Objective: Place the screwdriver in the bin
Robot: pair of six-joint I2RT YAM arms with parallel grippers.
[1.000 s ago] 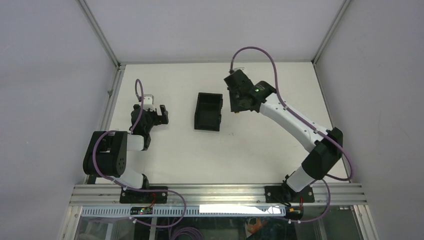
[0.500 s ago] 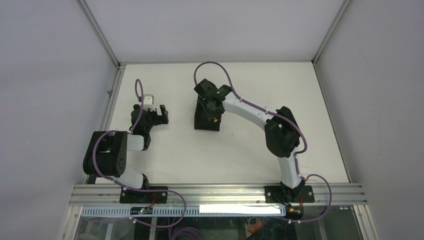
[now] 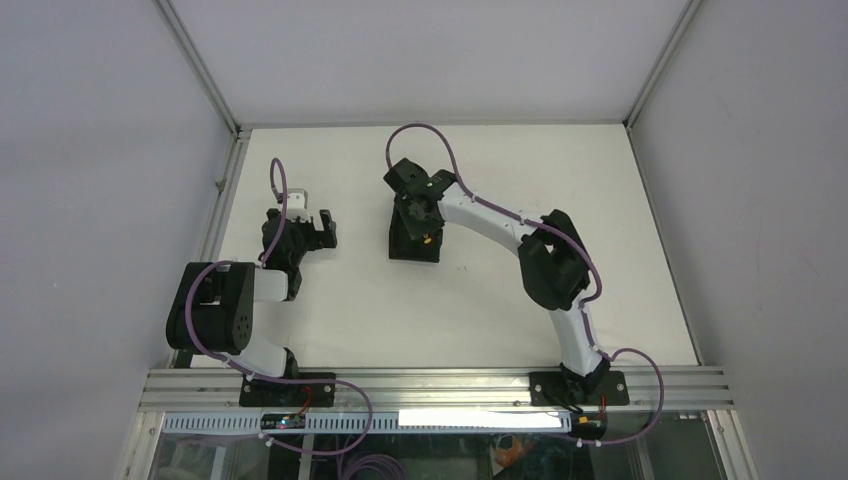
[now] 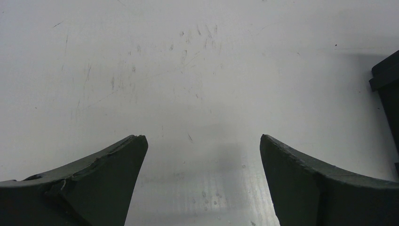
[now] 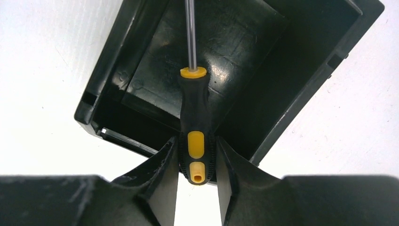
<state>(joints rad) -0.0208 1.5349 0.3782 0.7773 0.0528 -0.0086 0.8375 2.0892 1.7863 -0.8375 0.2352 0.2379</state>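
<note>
My right gripper [image 5: 196,146] is shut on the screwdriver [image 5: 194,110], gripping its black-and-yellow handle. The thin shaft points into the black bin [image 5: 301,70], which lies open right under it. In the top view the right gripper [image 3: 422,222] hangs over the bin [image 3: 402,248] at the table's middle, and a yellow spot of the screwdriver [image 3: 427,240] shows inside its outline. My left gripper [image 4: 201,155] is open and empty over bare table; in the top view it [image 3: 315,229] sits left of the bin.
The white table [image 3: 520,300] is ringed by an aluminium frame with grey walls behind. A black edge of the bin [image 4: 388,89] shows at the right side of the left wrist view. The right arm's purple cable [image 3: 420,135] arcs above the bin.
My right arm swung left from the far right side, carrying the screwdriver to above the bin, then settled slightly. The left arm has not moved.
</note>
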